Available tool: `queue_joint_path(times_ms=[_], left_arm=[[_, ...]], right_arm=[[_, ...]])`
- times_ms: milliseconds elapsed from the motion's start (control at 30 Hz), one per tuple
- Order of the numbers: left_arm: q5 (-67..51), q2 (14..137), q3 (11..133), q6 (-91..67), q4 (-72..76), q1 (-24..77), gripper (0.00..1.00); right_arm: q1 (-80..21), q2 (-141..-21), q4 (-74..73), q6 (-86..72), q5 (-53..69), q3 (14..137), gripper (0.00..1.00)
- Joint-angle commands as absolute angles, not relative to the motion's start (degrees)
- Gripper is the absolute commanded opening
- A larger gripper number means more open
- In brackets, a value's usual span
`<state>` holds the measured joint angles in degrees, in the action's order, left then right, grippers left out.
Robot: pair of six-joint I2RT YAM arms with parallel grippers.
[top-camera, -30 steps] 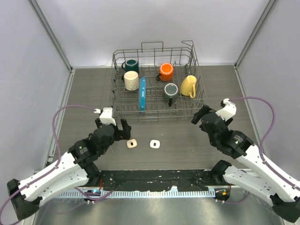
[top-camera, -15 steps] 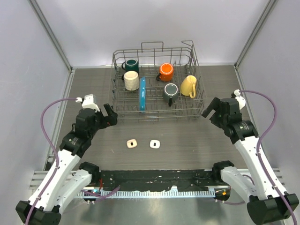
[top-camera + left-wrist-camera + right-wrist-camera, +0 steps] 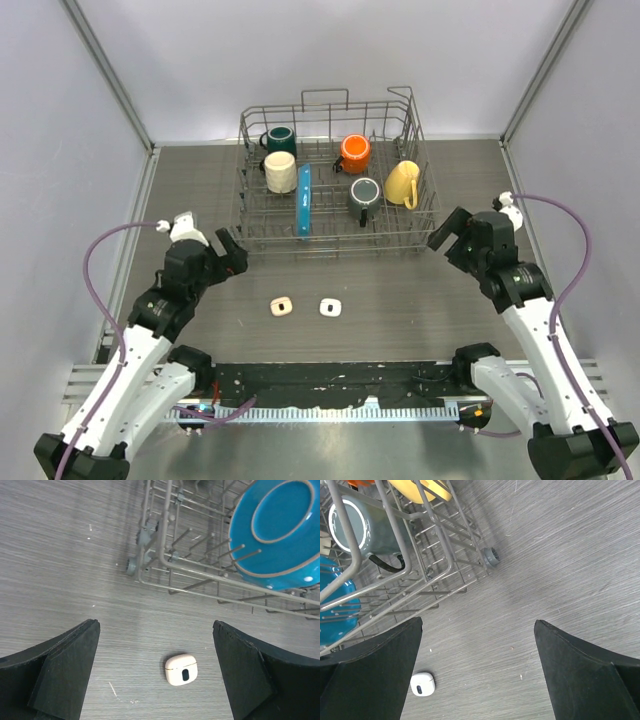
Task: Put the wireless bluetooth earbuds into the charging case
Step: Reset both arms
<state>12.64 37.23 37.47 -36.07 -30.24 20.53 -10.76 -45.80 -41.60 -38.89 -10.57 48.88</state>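
Pinkish case, white case — any lettering too small

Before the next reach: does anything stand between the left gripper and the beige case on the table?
Nothing visible does. The open left gripper hangs over the table; the beige case lies apart from the dish rack and white case.

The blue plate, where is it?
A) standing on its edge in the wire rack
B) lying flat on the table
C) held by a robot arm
A: the blue plate stands on its edge between the wires of the wire rack.
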Motion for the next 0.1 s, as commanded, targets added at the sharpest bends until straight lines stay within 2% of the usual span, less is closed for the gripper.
queue_joint_path(times_ms=[0,67], left_arm=[[17.1,36.4,39.6,-36.7,-31.0,20.3,1.0],[17.7,35.7,39.6,-36.7,-30.9,20.3,1.0]], right_arm=[[-10.6,-44.6,-38.6,-39.1,-11.7,49.5,0.99],[-10.5,-43.9,-38.3,-39.2,-12.9,49.4,0.99]])
